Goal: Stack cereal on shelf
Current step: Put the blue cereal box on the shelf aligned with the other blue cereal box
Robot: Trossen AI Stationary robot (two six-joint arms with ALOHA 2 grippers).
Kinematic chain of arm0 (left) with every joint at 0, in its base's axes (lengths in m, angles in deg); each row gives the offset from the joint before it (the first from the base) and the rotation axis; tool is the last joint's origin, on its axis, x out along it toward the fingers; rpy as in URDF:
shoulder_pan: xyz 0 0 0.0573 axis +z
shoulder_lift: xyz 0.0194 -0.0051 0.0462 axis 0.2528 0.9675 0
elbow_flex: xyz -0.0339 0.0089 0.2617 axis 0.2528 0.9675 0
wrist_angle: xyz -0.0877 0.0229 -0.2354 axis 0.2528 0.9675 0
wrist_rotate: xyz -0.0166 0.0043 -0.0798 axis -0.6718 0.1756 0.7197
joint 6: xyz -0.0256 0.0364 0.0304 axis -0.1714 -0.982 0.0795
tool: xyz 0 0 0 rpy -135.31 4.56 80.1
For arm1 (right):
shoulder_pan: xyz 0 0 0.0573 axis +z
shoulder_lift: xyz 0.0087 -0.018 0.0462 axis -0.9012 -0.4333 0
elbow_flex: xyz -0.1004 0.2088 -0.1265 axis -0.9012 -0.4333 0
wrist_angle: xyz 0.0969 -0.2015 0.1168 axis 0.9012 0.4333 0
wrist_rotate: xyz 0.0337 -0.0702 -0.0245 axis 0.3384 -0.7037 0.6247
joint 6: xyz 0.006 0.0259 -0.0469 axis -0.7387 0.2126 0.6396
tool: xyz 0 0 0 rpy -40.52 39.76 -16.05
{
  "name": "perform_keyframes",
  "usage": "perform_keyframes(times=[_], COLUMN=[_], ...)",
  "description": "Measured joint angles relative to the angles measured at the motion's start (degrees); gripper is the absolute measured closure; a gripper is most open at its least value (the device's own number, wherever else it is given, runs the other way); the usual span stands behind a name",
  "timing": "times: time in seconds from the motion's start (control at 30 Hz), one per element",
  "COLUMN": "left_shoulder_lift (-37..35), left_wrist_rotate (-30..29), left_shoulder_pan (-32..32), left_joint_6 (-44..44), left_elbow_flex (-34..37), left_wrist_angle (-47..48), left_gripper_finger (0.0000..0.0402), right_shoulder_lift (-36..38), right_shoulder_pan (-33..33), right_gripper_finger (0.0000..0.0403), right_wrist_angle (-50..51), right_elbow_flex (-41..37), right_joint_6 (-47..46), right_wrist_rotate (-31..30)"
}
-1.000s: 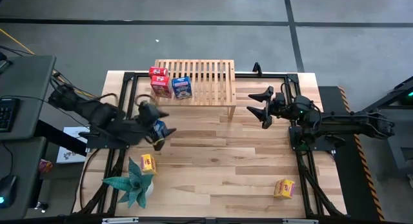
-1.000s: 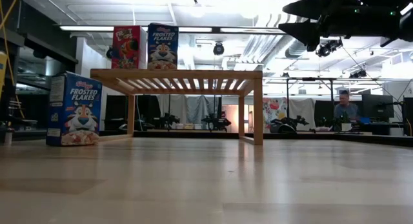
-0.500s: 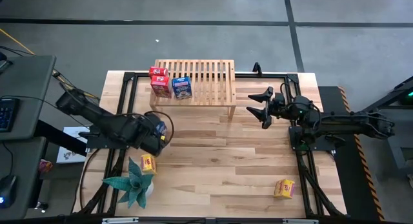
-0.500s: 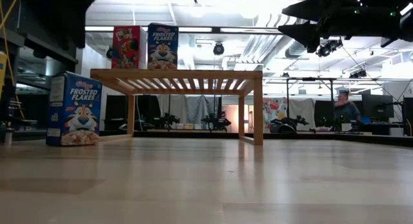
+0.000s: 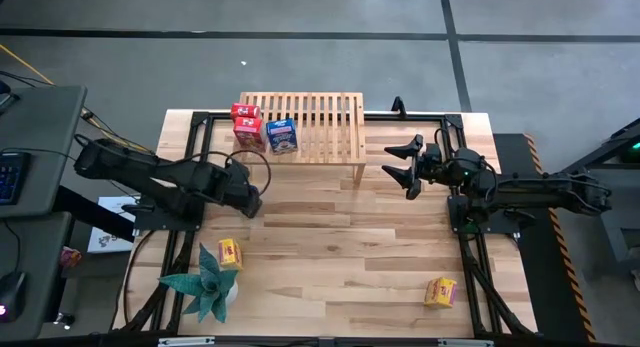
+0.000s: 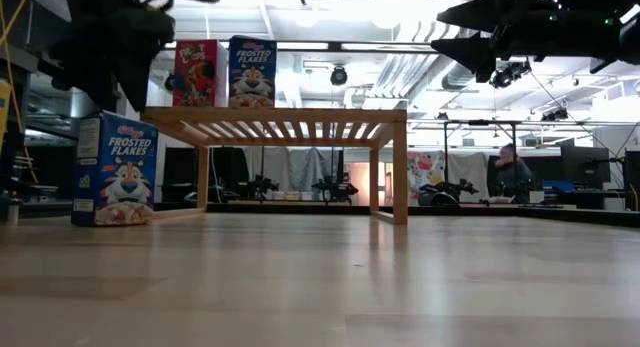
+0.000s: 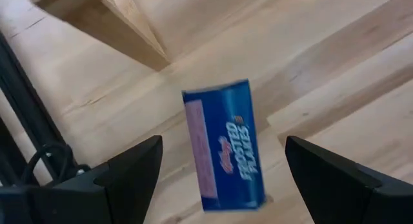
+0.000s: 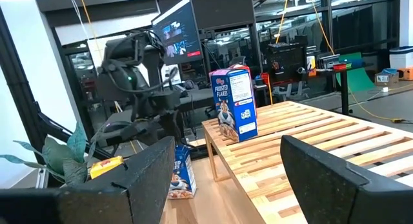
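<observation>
Blue cereal box (image 7: pixel 224 145) standing on the worktop (image 5: pixel 330 257) just off the shelf's front-left leg, upright in the low view, directly under the left gripper (image 7: pixel 222 169). Left gripper spread wide, empty, one finger to each side of the box, not touching it.

On the shelf (image 5: pixel 325 122), at its left end: two red boxes (image 5: pixel 247 126) and one blue box (image 5: pixel 282 135), bunched close together, the rest of the slats bare. Well away from the shelf: one yellow box (image 5: pixel 230 252) beside the teal plant (image 5: pixel 205 282), another yellow box (image 5: pixel 440 291) near the worktop's front right.

Likely troubles from here:
- Uneven descent: one finger landing on the box top instead of sliding past it, tipping the box flat.
- Grip closing on the wider faces at an angle, twisting the light cardboard or letting it slip mid-lift.
- Lift path close to the shelf leg and edge: a clip on the slatted rim, knocking the box loose.
- Placement beside the three already there: a nudge toppling them or pushing one off the back edge.

Right gripper (image 5: pixel 403 165) also parted, empty, hovering off the shelf's right end, clear of the work.
</observation>
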Motion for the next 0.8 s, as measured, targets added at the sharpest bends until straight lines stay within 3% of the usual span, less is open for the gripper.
perform_keyframes(times=[0.43, 0.8], left_shoulder_lift=[0.48, 0.46], left_wrist_rotate=[7.58, 7.36], left_shoulder_pan=[3.63, 3.61], left_joint_6=[-2.65, 0.12], left_elbow_flex=[8.14, 15.92], left_wrist_angle=[-8.7, -18.47], left_gripper_finger=[0.0084, 0.0084], right_shoulder_lift=[-0.02, -0.02], right_shoulder_pan=[0.0, 0.0], right_gripper_finger=[0.0128, 0.0128], right_wrist_angle=[0.94, 0.9], right_elbow_flex=[0.0, 0.02], right_joint_6=[-0.02, 0.02], right_wrist_rotate=[0.0, -0.48])
